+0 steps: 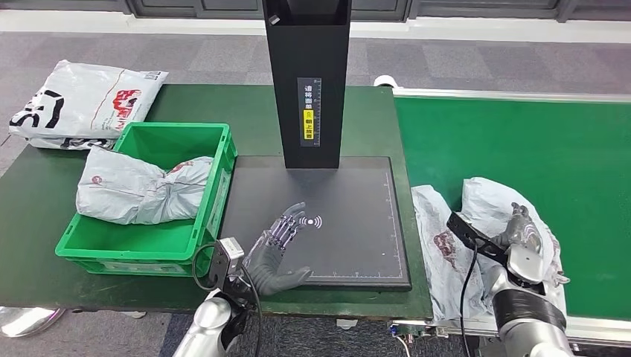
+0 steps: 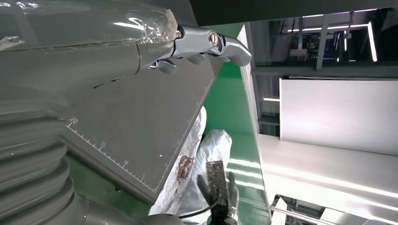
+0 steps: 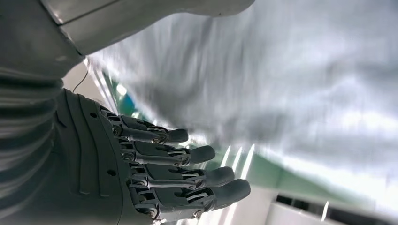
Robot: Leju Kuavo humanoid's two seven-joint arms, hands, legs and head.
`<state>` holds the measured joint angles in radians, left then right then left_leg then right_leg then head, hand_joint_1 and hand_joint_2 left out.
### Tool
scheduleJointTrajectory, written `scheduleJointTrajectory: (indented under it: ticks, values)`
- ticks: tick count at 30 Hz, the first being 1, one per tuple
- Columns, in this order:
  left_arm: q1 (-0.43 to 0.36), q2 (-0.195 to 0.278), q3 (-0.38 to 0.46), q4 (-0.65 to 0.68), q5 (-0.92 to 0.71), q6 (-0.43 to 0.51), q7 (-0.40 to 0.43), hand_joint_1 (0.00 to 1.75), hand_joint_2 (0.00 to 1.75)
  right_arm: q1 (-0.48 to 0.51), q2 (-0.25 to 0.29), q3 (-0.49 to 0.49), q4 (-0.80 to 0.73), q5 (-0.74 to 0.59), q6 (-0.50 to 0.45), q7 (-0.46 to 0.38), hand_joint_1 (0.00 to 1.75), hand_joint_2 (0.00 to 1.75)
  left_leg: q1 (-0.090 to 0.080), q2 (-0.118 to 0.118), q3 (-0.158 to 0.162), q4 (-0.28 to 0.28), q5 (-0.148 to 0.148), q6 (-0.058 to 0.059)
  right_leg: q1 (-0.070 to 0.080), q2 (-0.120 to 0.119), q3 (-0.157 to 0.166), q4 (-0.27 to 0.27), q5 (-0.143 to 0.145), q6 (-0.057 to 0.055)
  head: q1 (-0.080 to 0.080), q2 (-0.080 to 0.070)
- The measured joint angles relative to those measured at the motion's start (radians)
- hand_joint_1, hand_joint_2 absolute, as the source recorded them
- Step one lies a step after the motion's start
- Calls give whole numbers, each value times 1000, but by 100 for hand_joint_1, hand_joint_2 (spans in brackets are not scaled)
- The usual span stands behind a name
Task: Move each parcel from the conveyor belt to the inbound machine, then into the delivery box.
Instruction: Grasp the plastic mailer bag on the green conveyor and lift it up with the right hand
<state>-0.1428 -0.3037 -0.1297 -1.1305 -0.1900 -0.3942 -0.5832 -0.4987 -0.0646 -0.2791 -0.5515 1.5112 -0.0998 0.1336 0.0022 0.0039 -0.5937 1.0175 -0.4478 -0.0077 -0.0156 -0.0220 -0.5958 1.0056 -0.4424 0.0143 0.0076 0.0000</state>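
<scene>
The right hand point(image 1: 523, 232) lies against a grey parcel point(image 1: 446, 245) at the near edge of the green conveyor belt point(image 1: 536, 141); its fingers point(image 3: 187, 164) are stretched out and slightly apart beside the wrapping, gripping nothing. The left hand point(image 1: 279, 249) hovers flat over the black inbound machine point(image 1: 327, 216) platform, fingers spread, holding nothing. Another parcel point(image 1: 138, 193) lies in the green delivery box point(image 1: 186, 145) on the counter point(image 1: 37, 201), and a white bag point(image 1: 82, 100) rests beyond the box
</scene>
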Motion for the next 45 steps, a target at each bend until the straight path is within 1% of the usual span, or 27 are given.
scheduleJointTrajectory:
  ticks: [5, 13, 16, 19, 23, 29, 30, 31, 33, 34, 35, 41, 45]
  values:
    - [-2, 0, 0, 18, 1, -2, -3, 0, 175, -8, -4, 8, 66, 0, 0, 1, 0, 175, 0, 0, 0, 0, 0, 0, 0, 0, 0, 0, 0, 0, 0, 0]
    - [-4, 0, 0, 34, 2, -2, -4, 0, 175, -16, -6, 20, 103, 0, 7, 2, 0, 175, 0, 0, 0, 0, 0, 0, 0, 0, 0, 0, 0, 0, 0, 0]
    - [-5, 0, 0, 39, 2, -5, -8, 0, 175, -23, -8, 33, 124, 1, 54, 15, 0, 175, 0, 0, 0, 0, 0, 0, 0, 0, -1, 0, 0, 0, 0, 0]
    - [-8, -1, 0, 49, 6, -6, -15, 0, 175, -27, -8, 67, 153, 1, 105, 36, 0, 175, 0, 1, 0, 0, 0, 0, 0, 1, -1, 0, 0, 0, 0, 0]
    - [-11, -1, 0, 67, 13, -6, -24, 0, 175, -32, -8, 107, 184, 1, 152, 57, 0, 175, 0, 1, 1, 0, 0, 0, 0, 1, 0, 0, 0, 0, 0, 0]
    - [-16, -2, 0, 96, 14, -6, -30, 0, 175, -44, -12, 171, 219, 2, 287, 113, 0, 175, 0, 2, 3, 0, 0, 0, 1, 2, 1, -1, 0, 0, 0, 0]
    - [-16, -2, 0, 99, 14, -5, -30, 0, 175, -46, -12, 182, 224, 2, 301, 116, 12, 175, 0, 2, 3, 0, 0, 0, 1, 2, 1, -1, 0, 0, 0, 0]
    - [-16, -2, 0, 102, 14, -4, -30, 0, 175, -49, -13, 190, 227, 2, 313, 117, 44, 175, 0, 2, 3, 0, 0, 0, 1, 2, 2, -1, 0, 0, 0, 0]
    - [-16, -2, 0, 104, 14, -4, -29, 0, 175, -55, -15, 208, 231, 2, 333, 121, 131, 175, 0, 2, 4, 0, 0, 0, 1, 2, 2, -1, 0, 0, 0, 0]
    - [-16, -2, 0, 105, 14, -4, -27, 0, 175, -58, -15, 215, 233, 2, 338, 123, 162, 175, 0, 2, 4, 0, 0, 0, 1, 2, 3, -1, 0, 0, 0, 0]
    - [-16, -2, 0, 105, 14, -4, -25, 0, 175, -61, -16, 221, 235, 2, 341, 126, 175, 175, 0, 2, 4, 0, -1, 0, 1, 2, 4, -1, 0, 0, 0, 0]
    - [-17, -2, 0, 113, 18, -4, -17, 0, 175, -84, -21, 243, 240, 2, 327, 115, 175, 175, 0, 3, 6, 0, -1, 1, 1, 2, 6, -2, 0, 0, 0, 0]
    - [-18, -2, 0, 118, 26, 0, -17, 0, 175, -92, -24, 244, 240, 1, 284, 109, 175, 175, 0, 3, 6, 0, -1, 1, 0, 2, 7, -3, 1, 1, 0, 0]
